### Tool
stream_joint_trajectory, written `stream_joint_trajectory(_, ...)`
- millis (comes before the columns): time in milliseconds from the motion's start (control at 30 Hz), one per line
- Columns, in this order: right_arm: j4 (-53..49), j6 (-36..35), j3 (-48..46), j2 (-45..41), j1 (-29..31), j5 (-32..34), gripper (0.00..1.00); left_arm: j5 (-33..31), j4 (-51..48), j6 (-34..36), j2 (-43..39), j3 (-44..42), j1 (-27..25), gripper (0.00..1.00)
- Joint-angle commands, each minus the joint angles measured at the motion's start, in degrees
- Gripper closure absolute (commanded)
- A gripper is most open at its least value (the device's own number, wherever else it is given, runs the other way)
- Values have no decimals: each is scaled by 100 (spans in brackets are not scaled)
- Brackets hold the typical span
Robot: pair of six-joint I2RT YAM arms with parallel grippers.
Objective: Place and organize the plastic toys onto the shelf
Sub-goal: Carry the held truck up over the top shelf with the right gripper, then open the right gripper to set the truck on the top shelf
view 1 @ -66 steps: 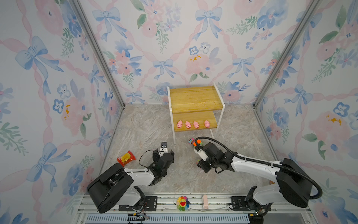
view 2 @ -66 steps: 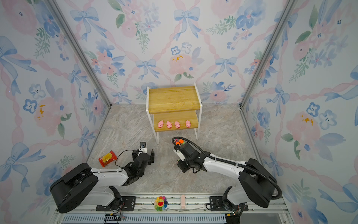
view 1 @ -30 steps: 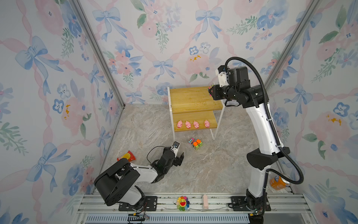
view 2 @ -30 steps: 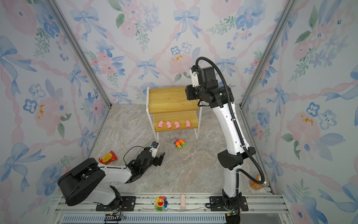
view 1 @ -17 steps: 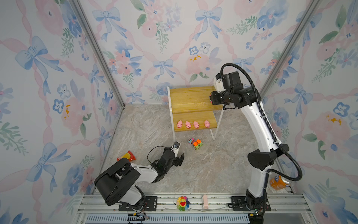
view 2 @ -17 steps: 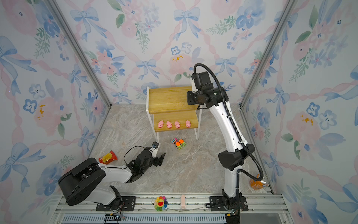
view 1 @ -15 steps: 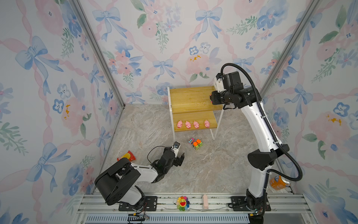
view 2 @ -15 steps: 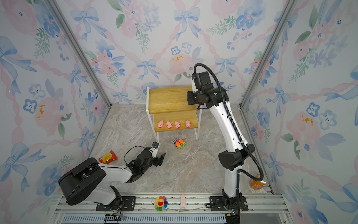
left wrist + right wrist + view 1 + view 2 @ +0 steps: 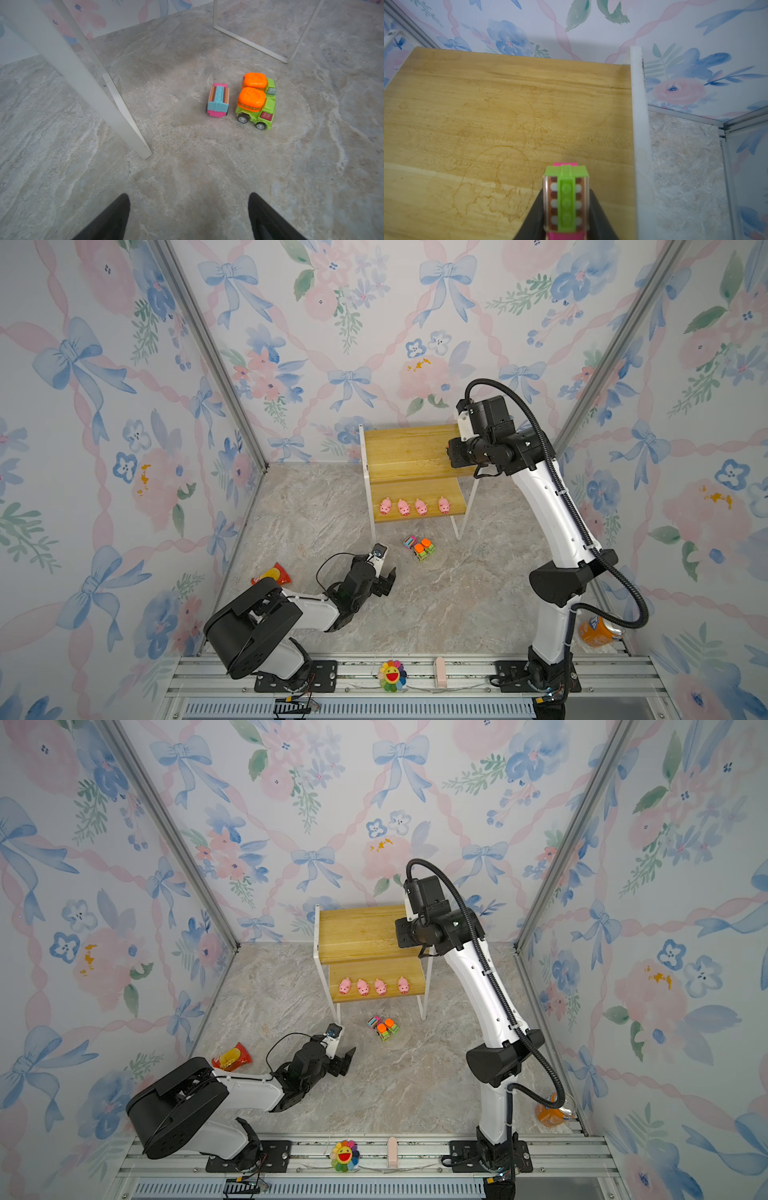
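While left fingers [image 9: 112,218] gape empty, right fingers [image 9: 533,218] clamp a pink truck [image 9: 566,199] over the shelf [image 9: 488,104].

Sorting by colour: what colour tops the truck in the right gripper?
Bright green, on a pink truck; right wrist view shows it best.

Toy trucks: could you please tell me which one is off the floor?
The pink truck with the green top, gripped by the right end effector over the shelf; the other three trucks sit on the floor.
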Motion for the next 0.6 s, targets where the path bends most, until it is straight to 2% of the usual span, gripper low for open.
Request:
stream_joint_trajectory(0,-130,-93,57,-16,27,160,69,32,129,2,23,60,26,11)
stream_joint_trajectory(367,-90,-104,-2,17,27,142,66,-8,129,2,3,20,26,10)
stream_joint_trajectory(567,-69,-107,-11,37,27,135,59,-34,129,12,11,13,26,10)
